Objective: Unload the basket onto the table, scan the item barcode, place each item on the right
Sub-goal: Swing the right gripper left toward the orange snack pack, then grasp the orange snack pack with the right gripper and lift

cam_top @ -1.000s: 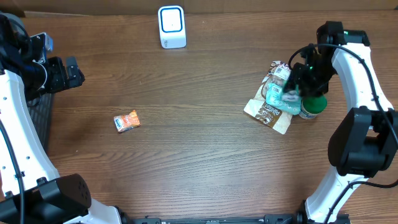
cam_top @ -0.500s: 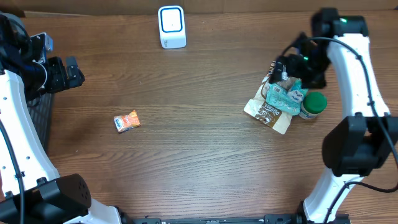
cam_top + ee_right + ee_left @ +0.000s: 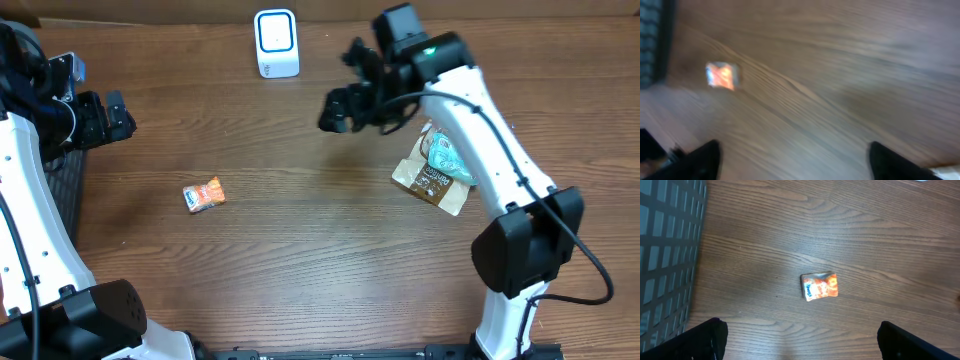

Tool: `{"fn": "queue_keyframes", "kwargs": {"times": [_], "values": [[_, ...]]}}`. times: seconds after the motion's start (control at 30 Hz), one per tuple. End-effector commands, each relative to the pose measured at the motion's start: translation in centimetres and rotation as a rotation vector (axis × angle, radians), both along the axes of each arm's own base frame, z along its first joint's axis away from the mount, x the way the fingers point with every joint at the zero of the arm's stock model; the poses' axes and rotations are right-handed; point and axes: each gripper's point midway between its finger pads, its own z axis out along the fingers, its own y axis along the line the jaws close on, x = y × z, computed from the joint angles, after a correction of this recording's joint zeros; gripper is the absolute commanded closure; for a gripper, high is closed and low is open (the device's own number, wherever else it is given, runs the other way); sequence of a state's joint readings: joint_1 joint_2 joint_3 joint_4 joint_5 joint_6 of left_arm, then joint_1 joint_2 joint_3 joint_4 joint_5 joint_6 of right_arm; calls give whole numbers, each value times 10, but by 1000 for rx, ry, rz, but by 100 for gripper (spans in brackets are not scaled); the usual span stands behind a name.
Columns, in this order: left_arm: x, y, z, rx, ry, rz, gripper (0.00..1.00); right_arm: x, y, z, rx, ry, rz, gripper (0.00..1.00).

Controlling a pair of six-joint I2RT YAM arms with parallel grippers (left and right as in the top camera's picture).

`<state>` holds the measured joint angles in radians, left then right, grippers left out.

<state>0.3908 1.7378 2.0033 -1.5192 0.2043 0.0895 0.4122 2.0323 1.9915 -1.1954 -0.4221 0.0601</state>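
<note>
The right gripper [image 3: 338,110], spread wide and empty, is held near the centre, with one orange packet [image 3: 204,195] seen well apart to its near left, one white scanner [image 3: 276,43] beyond, and one brown pouch [image 3: 430,183] and one teal pouch [image 3: 447,158] to its right.

Matt wood-grain table [image 3: 300,250], glossy orange packet [image 3: 204,195]

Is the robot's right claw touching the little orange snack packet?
Apart. The overhead view shows a wide stretch of bare tabletop between the right gripper and the orange snack packet.
</note>
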Motion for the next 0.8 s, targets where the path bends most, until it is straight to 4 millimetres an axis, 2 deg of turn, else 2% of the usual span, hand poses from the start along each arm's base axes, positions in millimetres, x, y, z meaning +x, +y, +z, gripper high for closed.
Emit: {"fn": "queue_keyframes", "kwargs": {"times": [0.0,0.2,0.3,0.33,0.4,0.57,0.77], "values": [[1,1,0,7,-4,-17,0,-4,40,5,70,16,-25,22],[1,1,0,7,-5,-17,0,-14,119,-19,139,10,20,30],[1,1,0,6,-5,-17,0,-20,149,-34,153,3,37,33],[1,1,0,7,-5,-17,0,-23,163,-46,143,-1,31,35],[1,0,0,6,-5,-17,0,-29,180,-61,133,-2,32,37],[1,0,0,6,-5,-17,1,-44,212,-99,128,9,75,43],[1,0,0,6,-5,-17,0,-50,225,-140,97,42,47,47]]}}
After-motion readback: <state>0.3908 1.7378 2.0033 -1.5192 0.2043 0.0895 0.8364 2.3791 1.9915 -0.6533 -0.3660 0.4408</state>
